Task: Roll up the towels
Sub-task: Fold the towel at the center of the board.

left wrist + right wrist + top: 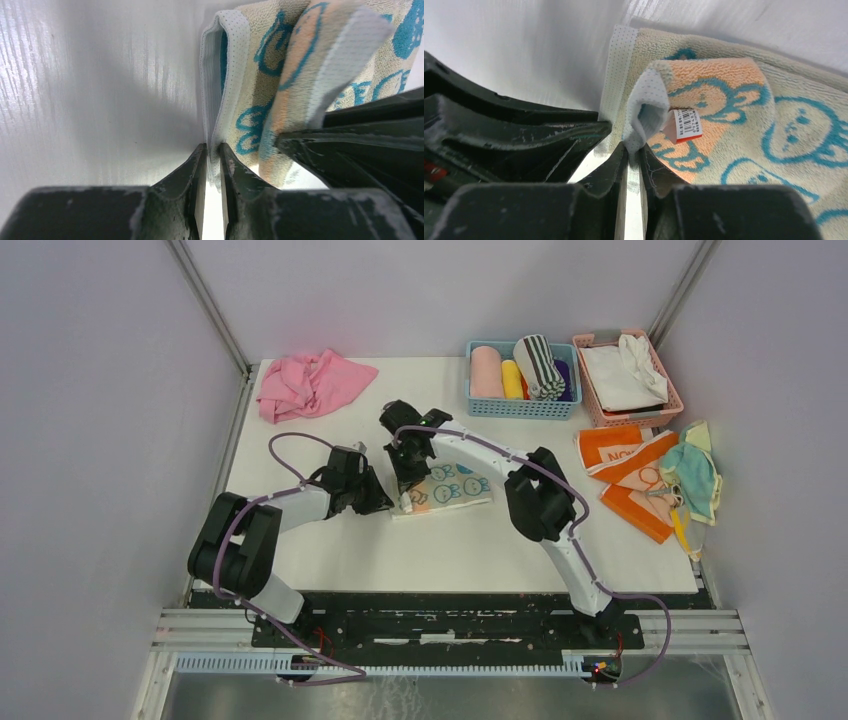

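The pale towel with teal bunny prints (452,487) lies mid-table, its left end folded up. My left gripper (385,502) is shut on the white mesh hem of the towel's left edge (214,120). My right gripper (408,490) is shut on the folded-over corner (644,112) beside a barcode tag (684,125). The two grippers sit side by side at the towel's left end. The orange towel with white lettering (625,465) and a teal-and-yellow towel (692,475) lie at the right table edge.
A pink cloth (305,383) lies crumpled at the back left. A blue basket (520,407) holds rolled towels at the back. A pink basket (600,410) with white cloth stands right of it. Purple walls surround the table.
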Available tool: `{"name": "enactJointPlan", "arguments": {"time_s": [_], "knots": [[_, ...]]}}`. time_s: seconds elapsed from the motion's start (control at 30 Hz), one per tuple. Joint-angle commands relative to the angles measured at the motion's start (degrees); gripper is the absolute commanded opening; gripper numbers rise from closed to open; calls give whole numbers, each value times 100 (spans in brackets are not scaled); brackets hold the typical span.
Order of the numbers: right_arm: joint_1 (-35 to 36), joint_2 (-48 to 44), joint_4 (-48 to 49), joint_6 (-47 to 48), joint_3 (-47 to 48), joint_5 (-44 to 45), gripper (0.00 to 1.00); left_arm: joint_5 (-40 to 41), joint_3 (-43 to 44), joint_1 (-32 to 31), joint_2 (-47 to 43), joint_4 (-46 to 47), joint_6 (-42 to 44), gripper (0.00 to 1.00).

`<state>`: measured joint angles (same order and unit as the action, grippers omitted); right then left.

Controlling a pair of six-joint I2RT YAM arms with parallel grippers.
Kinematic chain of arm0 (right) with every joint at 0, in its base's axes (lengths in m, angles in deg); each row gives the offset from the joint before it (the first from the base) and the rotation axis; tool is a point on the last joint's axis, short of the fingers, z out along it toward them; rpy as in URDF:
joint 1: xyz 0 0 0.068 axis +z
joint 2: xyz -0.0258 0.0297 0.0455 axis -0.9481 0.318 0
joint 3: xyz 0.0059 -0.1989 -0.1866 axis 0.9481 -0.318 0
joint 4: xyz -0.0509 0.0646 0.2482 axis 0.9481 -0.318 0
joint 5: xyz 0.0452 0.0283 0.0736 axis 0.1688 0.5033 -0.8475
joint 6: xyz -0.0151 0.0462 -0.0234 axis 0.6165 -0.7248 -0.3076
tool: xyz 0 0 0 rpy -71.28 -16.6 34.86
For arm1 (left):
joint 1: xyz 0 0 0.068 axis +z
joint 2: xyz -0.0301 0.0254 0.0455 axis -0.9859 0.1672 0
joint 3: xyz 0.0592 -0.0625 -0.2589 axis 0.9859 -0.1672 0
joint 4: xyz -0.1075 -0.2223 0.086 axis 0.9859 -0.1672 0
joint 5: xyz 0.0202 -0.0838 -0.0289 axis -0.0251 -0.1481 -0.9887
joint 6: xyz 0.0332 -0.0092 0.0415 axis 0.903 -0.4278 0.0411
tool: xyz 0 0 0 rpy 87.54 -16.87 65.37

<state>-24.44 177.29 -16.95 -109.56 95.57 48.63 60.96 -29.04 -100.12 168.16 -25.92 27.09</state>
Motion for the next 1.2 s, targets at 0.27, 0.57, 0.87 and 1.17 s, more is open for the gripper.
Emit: {"name": "enactJointPlan", "arguments": {"time_s": [0.27,0.57,0.87,1.17], "knots": [[-92,-896,775,126,-478,-946,45,766,-148,-29,-614,-451,-127,36],[-1137,-2939,2307,137,-3177,-1091,52,1521,200,-112,-1722,-1363,-4,53],[-2310,-3114,4216,-450,-5001,-2322,52,1037,1104,-1296,-990,-660,-387,49],[-2811,-2378,5721,-1200,-6123,-2423,51,204,314,-541,285,617,-740,28]]}}
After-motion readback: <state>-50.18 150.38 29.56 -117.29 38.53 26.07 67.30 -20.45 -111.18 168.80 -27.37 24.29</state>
